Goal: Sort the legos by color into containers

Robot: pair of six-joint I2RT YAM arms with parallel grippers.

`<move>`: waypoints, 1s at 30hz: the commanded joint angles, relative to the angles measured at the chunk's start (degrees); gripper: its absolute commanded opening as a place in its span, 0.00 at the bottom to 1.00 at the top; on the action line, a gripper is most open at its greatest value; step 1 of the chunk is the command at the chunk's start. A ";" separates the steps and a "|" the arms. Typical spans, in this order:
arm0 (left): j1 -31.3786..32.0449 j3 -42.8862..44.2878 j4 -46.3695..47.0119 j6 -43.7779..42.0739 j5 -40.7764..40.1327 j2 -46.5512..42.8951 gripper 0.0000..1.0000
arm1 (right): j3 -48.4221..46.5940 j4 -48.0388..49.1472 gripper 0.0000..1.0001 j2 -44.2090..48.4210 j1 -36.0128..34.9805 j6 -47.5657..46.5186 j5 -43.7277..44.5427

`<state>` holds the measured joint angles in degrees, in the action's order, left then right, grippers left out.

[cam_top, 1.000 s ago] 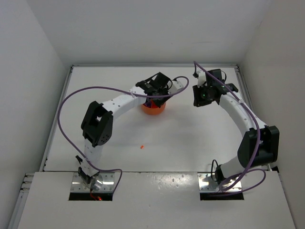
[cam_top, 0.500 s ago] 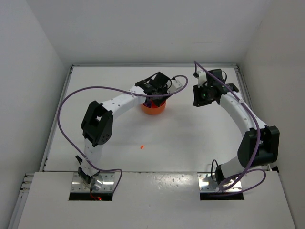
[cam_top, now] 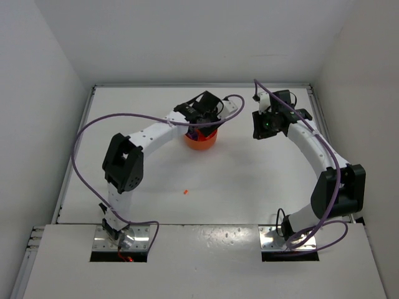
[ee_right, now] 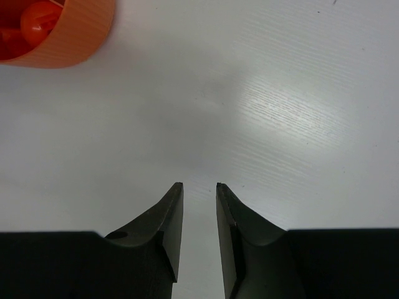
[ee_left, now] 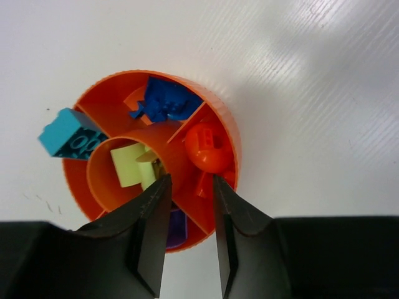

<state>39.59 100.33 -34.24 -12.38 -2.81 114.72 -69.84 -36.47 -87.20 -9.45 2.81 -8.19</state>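
The containers are compartments of one round orange dish [ee_left: 232,134] [cam_top: 201,144]. In the left wrist view it holds a blue lego [ee_left: 163,103] at the top, lime green pieces [ee_left: 128,165] in the centre cup, a round orange piece [ee_left: 209,148] on the right and a purple brick [ee_left: 176,227] at the bottom. A cyan brick [ee_left: 70,133] rests on the left rim. My left gripper [ee_left: 191,178] [cam_top: 204,121] hovers straight above the dish, open, with nothing between its jaws. My right gripper [ee_right: 199,185] [cam_top: 267,124] is open over bare table to the right of the dish [ee_right: 56,31].
A tiny orange lego [cam_top: 186,192] lies alone on the white table in front of the dish, between the two arm bases. White walls close the table in at the back and on both sides. Purple cables loop off both arms.
The left arm's elbow has swung slightly to the left and its gripper has shifted a little above the dish. The right arm has not moved.
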 commanded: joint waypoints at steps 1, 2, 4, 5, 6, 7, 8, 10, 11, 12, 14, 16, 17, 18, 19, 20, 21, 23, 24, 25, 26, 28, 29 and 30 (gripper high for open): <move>-1.10 1.00 1.19 0.78 -0.45 -7.22 0.37 | -1.35 0.87 0.28 1.76 0.31 -0.43 -2.35; -1.62 1.00 1.19 1.48 -0.44 -8.36 0.37 | -1.35 0.87 0.28 2.29 -0.21 -1.13 -3.14; -3.03 1.00 1.19 2.80 0.78 -12.66 0.36 | 0.58 0.87 0.28 3.17 -1.08 -2.97 -7.09; -3.81 0.39 1.19 3.41 1.31 -14.42 0.34 | 1.54 0.87 0.28 4.48 -1.09 -3.59 -9.54; -6.08 -1.09 1.19 5.24 2.10 -18.17 0.33 | 3.38 0.87 0.28 5.19 -1.70 -4.30 -15.22; -7.76 -2.41 1.19 6.39 4.89 -20.21 0.33 | 4.18 1.39 0.28 5.98 -1.71 -5.78 -17.20; -9.52 -4.08 1.19 7.71 6.40 -22.23 0.32 | 5.32 1.40 0.30 6.77 -3.62 -6.67 -18.52; -15.67 -11.01 3.30 11.58 8.86 -28.39 0.32 | 5.33 1.40 0.34 7.39 -6.00 -8.94 -21.16; -17.78 -13.56 3.82 12.46 11.14 -30.23 0.32 | 5.33 0.36 0.36 7.39 -9.41 -10.09 -21.17; -21.36 -16.11 3.83 13.08 12.03 -33.30 0.34 | 4.46 -0.96 0.36 7.39 -11.53 -11.15 -21.17; -24.46 -22.44 3.83 13.09 14.48 -35.52 0.43 | 2.27 -2.55 0.37 4.85 -18.80 -14.47 -19.69; -28.58 -27.27 2.60 13.78 17.64 -37.71 0.46 | -0.80 -5.00 0.39 1.35 -24.36 -17.81 -18.36; -30.26 -28.95 2.60 13.79 19.58 -38.51 0.52 | -1.86 -5.71 0.41 -0.15 -29.78 -19.14 -17.57; -31.93 -30.62 2.60 14.40 21.34 -39.56 0.56 | -2.92 -6.59 0.43 -1.56 -32.62 -20.64 -16.70; -35.17 -33.77 2.60 14.40 22.66 -41.83 0.64 | -5.02 -8.25 0.44 -3.05 -35.26 -22.04 -15.90; -36.50 -34.67 3.12 14.40 24.06 -42.64 0.71 | -6.17 -9.14 0.45 -4.54 -37.55 -25.01 -15.90; -37.74 -34.68 2.43 14.40 24.77 -42.65 0.80 | -7.14 -10.28 0.50 -7.52 -40.87 -26.87 -15.90; -41.60 -35.30 -0.56 11.95 28.88 -43.17 0.83 | -8.47 -11.70 0.56 -9.82 -43.45 -31.78 -15.90; -42.92 -35.30 -1.35 11.42 30.22 -43.17 0.85 | -8.47 -11.70 0.57 -10.79 -45.28 -33.29 -15.90; -45.54 -35.99 -1.36 10.72 31.36 -42.65 0.85 | -8.47 -11.70 0.58 -12.28 -46.09 -34.87 -15.90; -46.88 -36.78 -2.05 10.71 32.50 -42.65 0.85 | -8.47 -11.70 0.58 -12.99 -46.88 -38.19 -15.90; -49.25 -37.57 -2.06 10.10 36.02 -42.65 0.85 | -7.77 -11.00 0.57 -14.05 -48.90 -41.64 -15.90; -51.44 -38.19 -2.58 10.10 36.99 -42.04 0.85 | -7.76 -10.30 0.55 -14.83 -49.43 -45.22 -15.90; -52.42 -38.20 -2.59 9.57 39.26 -41.51 0.85 | -6.98 -9.77 0.54 -14.84 -49.96 -47.09 -15.90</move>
<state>-9.91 63.16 -36.03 -1.32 28.16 74.13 -76.40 -46.89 -102.02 -58.11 -33.39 -23.73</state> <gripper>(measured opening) 0.850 0.547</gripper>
